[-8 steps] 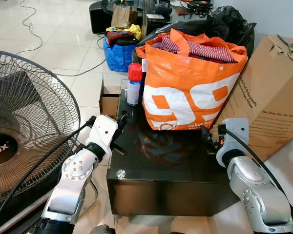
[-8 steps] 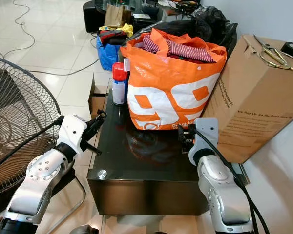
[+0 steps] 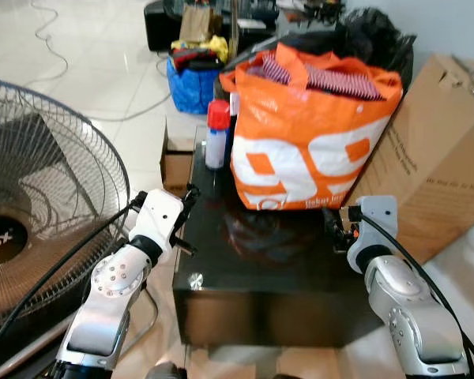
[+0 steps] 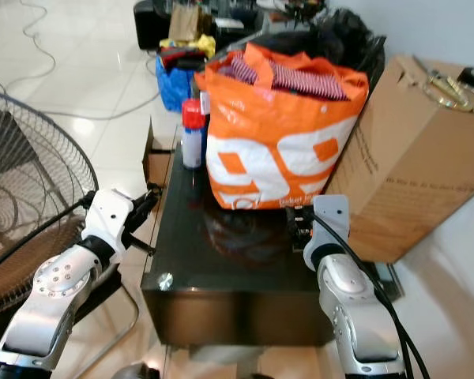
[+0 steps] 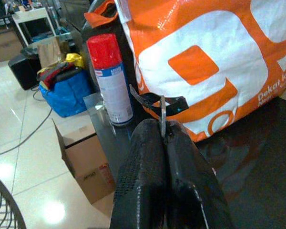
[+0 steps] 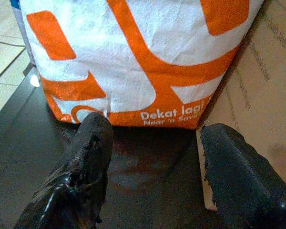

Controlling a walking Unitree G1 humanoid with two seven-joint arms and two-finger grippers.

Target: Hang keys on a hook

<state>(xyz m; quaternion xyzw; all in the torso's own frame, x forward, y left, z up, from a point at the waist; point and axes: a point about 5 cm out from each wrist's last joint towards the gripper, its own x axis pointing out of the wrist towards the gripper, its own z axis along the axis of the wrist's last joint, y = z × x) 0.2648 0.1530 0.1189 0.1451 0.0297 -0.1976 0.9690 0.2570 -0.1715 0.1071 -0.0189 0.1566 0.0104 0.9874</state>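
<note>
My left gripper is shut on the keys: a thin metal ring with a dark key tag sticks out from between the pressed fingertips. In the head views this gripper hovers at the left edge of the black glass table, near the spray can. My right gripper is open, its fingers spread wide well above the tabletop. It faces the foot of the orange and white shopping bag from the table's right side.
A large cardboard box leans close on the right. A big standing fan stands at the left. A small open carton and a blue bag sit on the tiled floor behind the table.
The picture has turned slightly blurred and shifted. My left gripper has drawn back a little to the left with the keys. The right arm has barely moved.
</note>
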